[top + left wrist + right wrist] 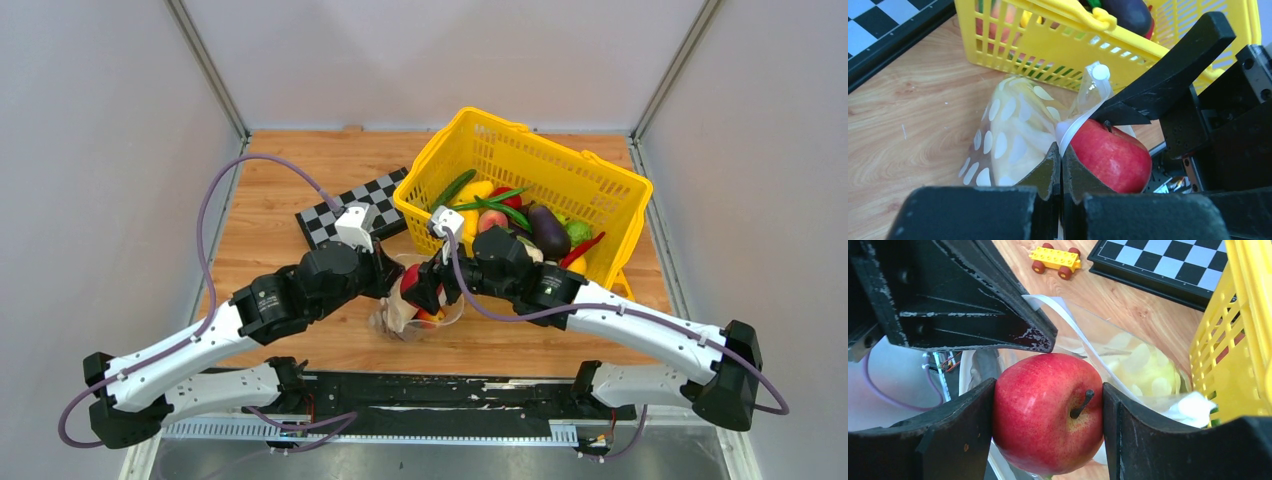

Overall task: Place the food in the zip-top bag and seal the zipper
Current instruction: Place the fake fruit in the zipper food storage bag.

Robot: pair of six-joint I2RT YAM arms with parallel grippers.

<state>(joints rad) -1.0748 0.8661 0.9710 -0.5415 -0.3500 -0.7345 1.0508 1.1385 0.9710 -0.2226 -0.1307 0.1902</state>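
My right gripper [1049, 385] is shut on a red apple [1043, 410], one finger on each side, right at the mouth of the zip-top bag [1143, 370]. The bag is clear with white dots [1008, 135] and hangs over the wood between the two arms [410, 318]. My left gripper [1062, 150] is shut on the bag's mouth edge, pinching the white zipper strip [1083, 112] and holding it up. The apple [1113, 155] sits just right of those fingers. Something pale cream shows inside the bag. More food fills the yellow basket [600, 180].
The yellow basket [1048, 40] stands directly behind the bag, its wall close to both grippers. A black-and-white checkerboard [345, 205] lies at the back left. A small yellow toy car [1055, 259] sits on the wood near the board.
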